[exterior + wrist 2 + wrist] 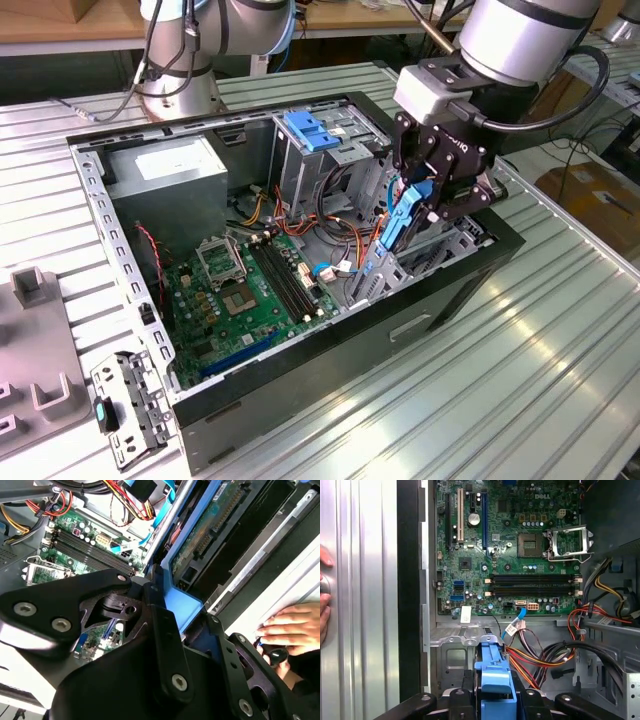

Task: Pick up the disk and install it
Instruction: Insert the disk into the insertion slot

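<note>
My gripper is shut on the disk, which it holds on edge with a blue side rail facing outward. The disk hangs at the front end of the open computer case, with its lower end down among the metal bay walls beside the motherboard. In the second wrist view the disk's green circuit-board side and blue rail run between the black fingers. In the first wrist view the blue rail sits over the bay.
A grey power-supply box and a tall metal cage with a blue latch stand at the case's back. Loose coloured cables lie beside the bay. A person's hand rests outside the case. A grey fixture and a bracket lie at the exterior view's left.
</note>
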You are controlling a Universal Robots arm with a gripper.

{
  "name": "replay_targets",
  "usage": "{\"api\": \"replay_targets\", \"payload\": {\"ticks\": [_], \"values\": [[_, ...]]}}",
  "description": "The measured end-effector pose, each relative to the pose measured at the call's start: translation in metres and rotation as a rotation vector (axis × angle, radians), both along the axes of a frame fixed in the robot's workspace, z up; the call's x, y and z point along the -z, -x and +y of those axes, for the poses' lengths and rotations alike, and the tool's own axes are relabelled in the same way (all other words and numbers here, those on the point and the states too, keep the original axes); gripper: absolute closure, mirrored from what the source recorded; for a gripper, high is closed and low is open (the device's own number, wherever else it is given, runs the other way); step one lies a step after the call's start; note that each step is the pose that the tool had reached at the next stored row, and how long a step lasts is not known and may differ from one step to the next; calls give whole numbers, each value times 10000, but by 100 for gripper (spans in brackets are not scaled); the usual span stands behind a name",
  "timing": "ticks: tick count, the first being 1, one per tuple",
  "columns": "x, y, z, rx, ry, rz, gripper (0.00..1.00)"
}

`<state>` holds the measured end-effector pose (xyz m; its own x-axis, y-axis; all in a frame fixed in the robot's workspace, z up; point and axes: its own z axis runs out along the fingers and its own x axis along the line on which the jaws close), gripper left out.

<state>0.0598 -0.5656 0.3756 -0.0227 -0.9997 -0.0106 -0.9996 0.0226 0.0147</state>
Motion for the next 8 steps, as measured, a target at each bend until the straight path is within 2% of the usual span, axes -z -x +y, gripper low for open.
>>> {"api": "replay_targets", "payload": {"ticks": [1,2,3,4,8], "values": [[1,0,0,0,0,-1,63],[1,0,0,-1,0,0,56],[3,0,0,0,0,0,56],[3,0,0,0,-1,0,49],[43,0,0,0,-1,0,51]]}}
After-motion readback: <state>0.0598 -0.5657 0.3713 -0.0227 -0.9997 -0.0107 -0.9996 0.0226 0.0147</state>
